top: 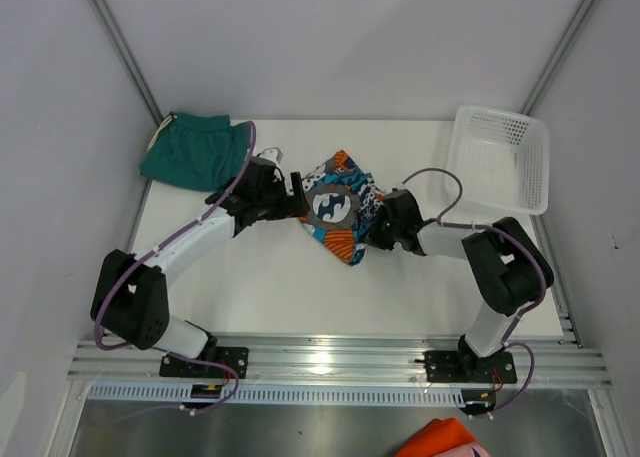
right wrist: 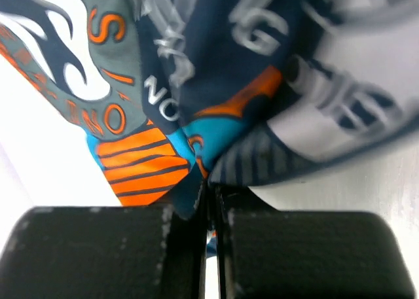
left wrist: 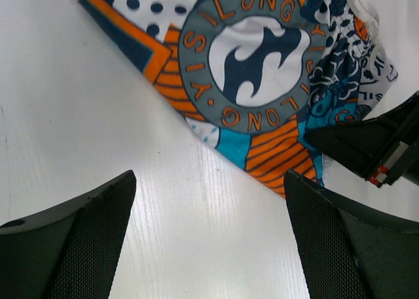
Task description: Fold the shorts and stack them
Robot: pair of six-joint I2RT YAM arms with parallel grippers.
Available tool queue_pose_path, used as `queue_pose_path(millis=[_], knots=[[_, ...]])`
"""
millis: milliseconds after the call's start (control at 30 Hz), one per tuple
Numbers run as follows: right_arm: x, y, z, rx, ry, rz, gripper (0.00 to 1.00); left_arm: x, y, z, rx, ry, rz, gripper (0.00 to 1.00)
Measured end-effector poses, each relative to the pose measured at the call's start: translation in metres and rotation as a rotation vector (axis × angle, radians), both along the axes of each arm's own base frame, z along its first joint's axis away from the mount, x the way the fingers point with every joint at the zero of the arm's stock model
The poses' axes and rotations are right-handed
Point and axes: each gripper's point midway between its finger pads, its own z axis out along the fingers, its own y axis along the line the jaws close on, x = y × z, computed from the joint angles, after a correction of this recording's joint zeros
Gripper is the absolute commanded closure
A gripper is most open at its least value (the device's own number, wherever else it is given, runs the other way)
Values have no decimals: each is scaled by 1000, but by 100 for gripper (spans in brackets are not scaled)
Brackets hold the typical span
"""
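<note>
printed shorts: bunched at the centre of the frame on the bench, between the two grippers; a grey ring emblem is turned upward.
right gripper: jaws are pressed together on the lower right hem of the printed shorts, with a sliver of fabric pinched between them; the close view is blurred, so how much is caught can perhaps not be judged.
left gripper: jaws are spread wide and nothing is held; bare bench is seen between them, just beside the left edge of the print.
teal shorts: laid at the upper left of the frame, well apart from the printed shorts, with a pale drawstring at the upper left corner.
basket: white mesh, set at the upper right.
orange cloth: partly seen at the bottom edge, below the rail.
</note>
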Motion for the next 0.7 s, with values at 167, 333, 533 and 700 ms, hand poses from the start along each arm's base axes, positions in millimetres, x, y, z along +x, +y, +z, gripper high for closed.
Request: queue_pose_path(millis=[167,333,533,700], knots=[[-20,-15,-1,-199,31,252,90,11,7,-10,19,14,-4,5],[-40,-76,-3,-254,111,251,85,25,18,-25,24,36,3,5],[-33,-112,-2,-345,156,243,63,43,4,-30,20,10,-86,4],[-15,-109,6,-352,116,275,28,50,-18,-35,-49,11,-167,1]])
